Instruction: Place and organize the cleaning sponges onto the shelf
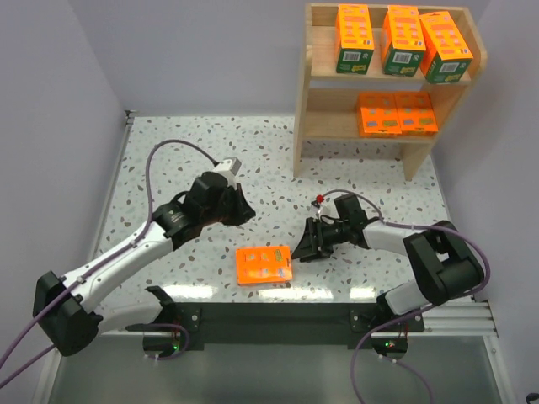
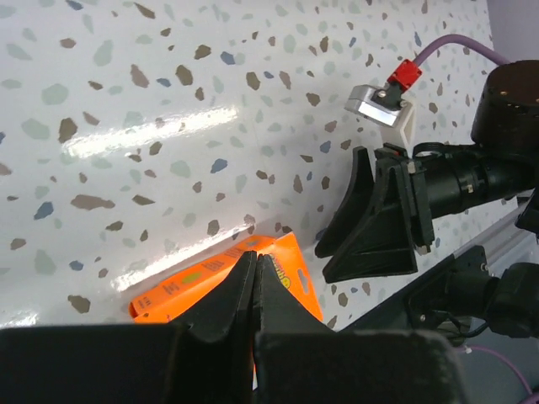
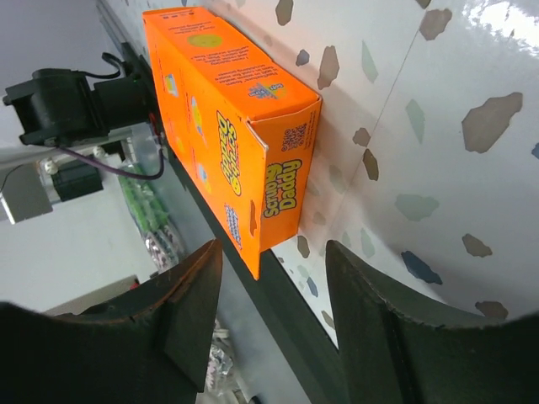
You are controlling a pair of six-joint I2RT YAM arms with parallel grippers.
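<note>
**A:** Where do we find the loose pack (image 1: 264, 264)?

**B:** Flat on the table (image 1: 253, 160), close to its near edge, between the two arms. The shelf (image 1: 303, 126) stands well apart, at 1 o'clock from it. Five other packs (image 1: 404, 39) are on it, three on the top tier and two below.

**A:** Which arm do we count as nearer?

**B:** The right gripper (image 1: 304, 243). Seen from overhead, the pack lies just beside it at about 8 o'clock. From the left gripper (image 1: 242, 214) it lies at 5 o'clock, a little further off.

**A:** And how does the pack lie?

**B:** Its long axis runs roughly 9 to 3 o'clock, so a short end points at the right gripper. In the right wrist view we see that end just ahead of the fingertips, not yet between them.

**A:** What do the hands hold?

**B:** Nothing that we see. The right jaws stand partly apart and empty. The left fingers press together on nothing.

**A:** So what does the next move turn on?

**B:** We judge it a short reach toward 8 o'clock, along the pack's length, until the jaws stand on either side of it.
</note>
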